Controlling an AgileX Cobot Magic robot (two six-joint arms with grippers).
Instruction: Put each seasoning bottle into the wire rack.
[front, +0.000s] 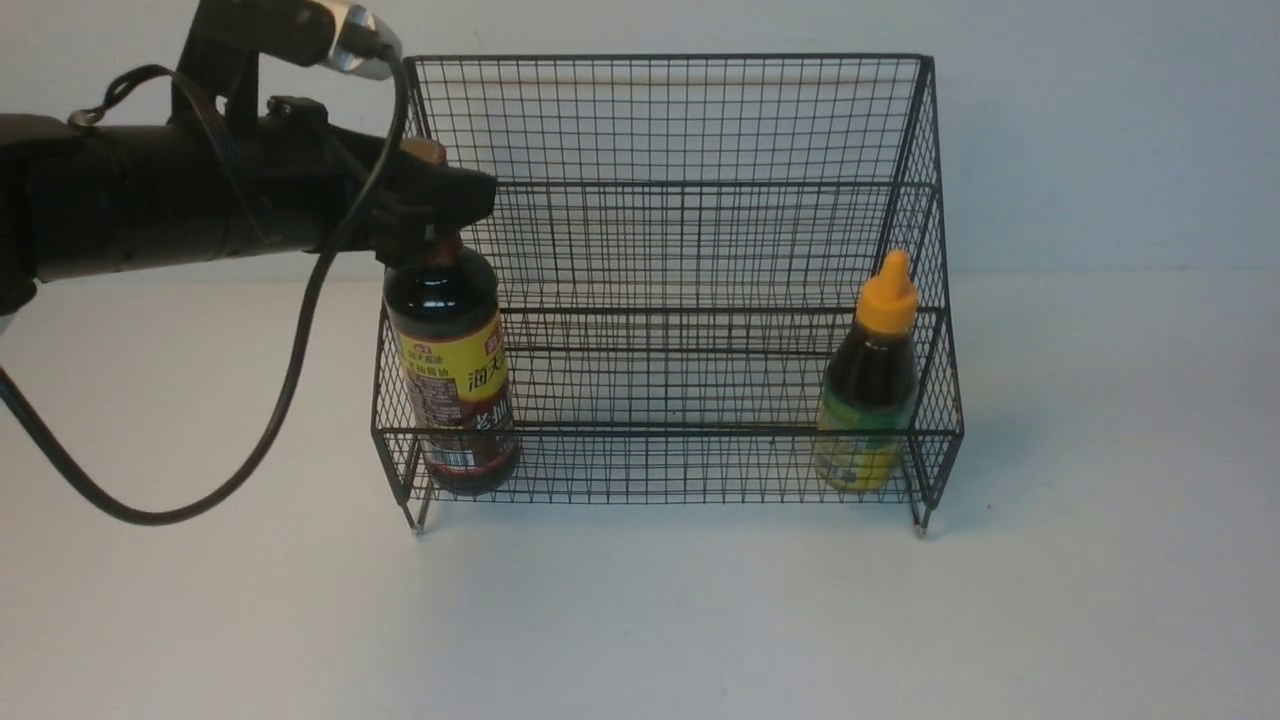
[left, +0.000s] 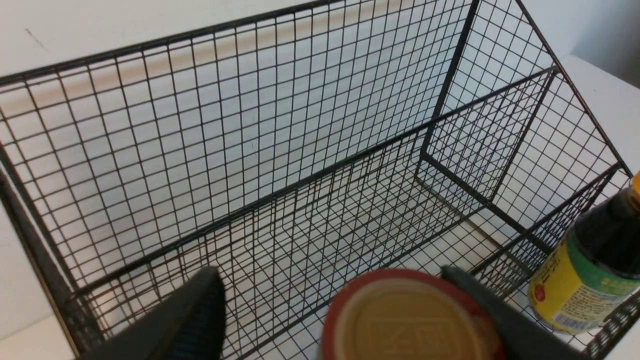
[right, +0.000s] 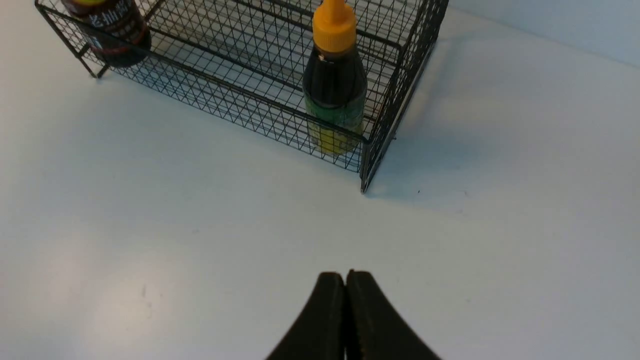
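The black wire rack (front: 680, 120) stands on the white table. The tall seasoning bottle (front: 455, 380) with the yellow label stands upright in its front left corner. My left gripper (front: 440, 215) is at the bottle's neck, open. In the left wrist view the gripper (left: 327, 272) has one finger close by the orange cap (left: 405, 325) and the other finger (left: 200, 310) well apart from it. The shorter bottle (front: 870, 390) with the orange nozzle stands in the front right corner. My right gripper (right: 345, 274) is shut and empty above bare table, short of the rack (right: 240, 95).
A black cable (front: 290, 390) from the left arm loops down over the table to the left of the rack. A pale wall rises right behind the rack. The rack's upper tiers (left: 250, 125) hold nothing.
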